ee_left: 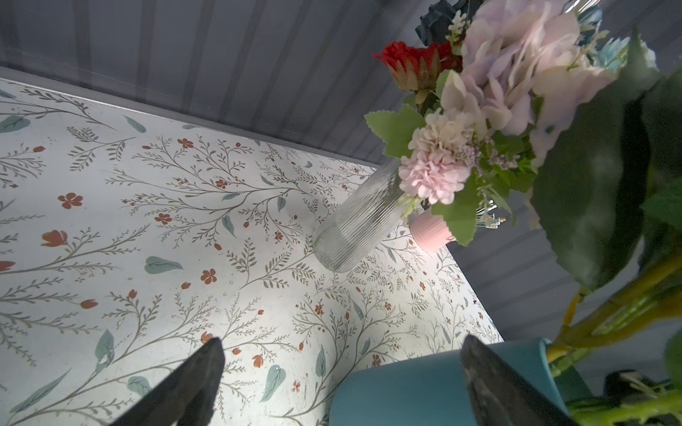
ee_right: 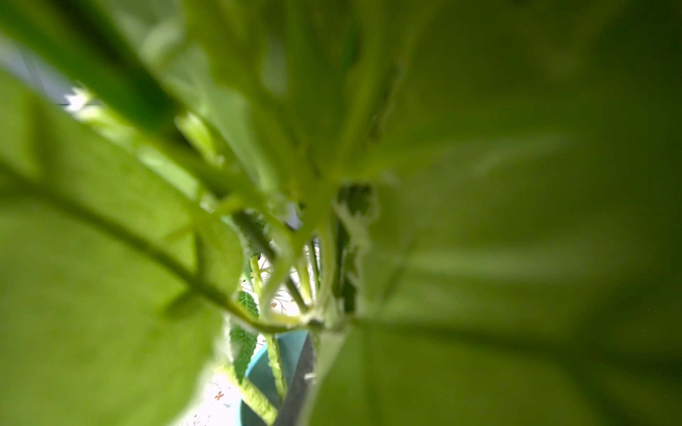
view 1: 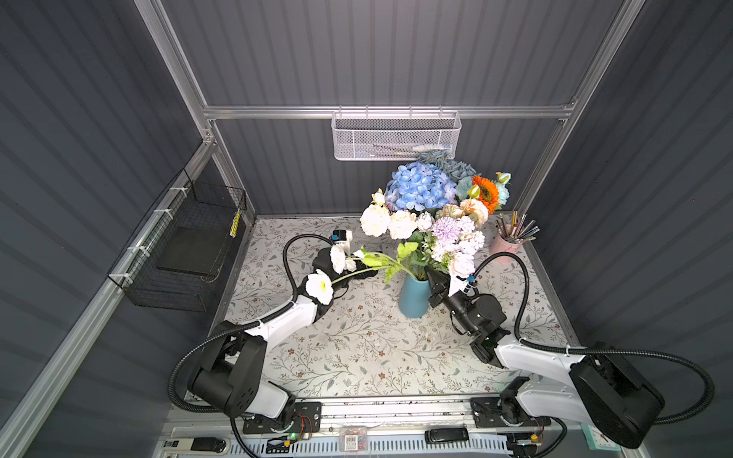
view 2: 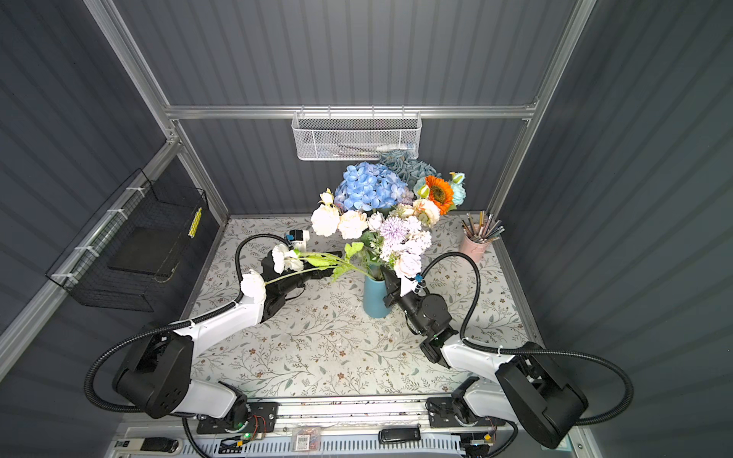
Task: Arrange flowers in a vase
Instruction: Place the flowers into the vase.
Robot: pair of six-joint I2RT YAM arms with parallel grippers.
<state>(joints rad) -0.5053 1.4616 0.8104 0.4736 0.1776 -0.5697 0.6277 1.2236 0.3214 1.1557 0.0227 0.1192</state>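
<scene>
While the right gripper (view 1: 430, 277) is closed among stems (ee_right: 277, 273) at the vase (view 1: 412, 299) mouth, white flowers (view 1: 319, 286) sprawl just beside the wide-open left gripper (view 1: 373, 262). The likely next move is grasping and uprighting them.

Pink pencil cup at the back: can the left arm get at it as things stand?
Probably not directly. The teal vase, the tall bouquet and the right arm stand between the left pincer and the pink cup; it would need to go around.
</scene>
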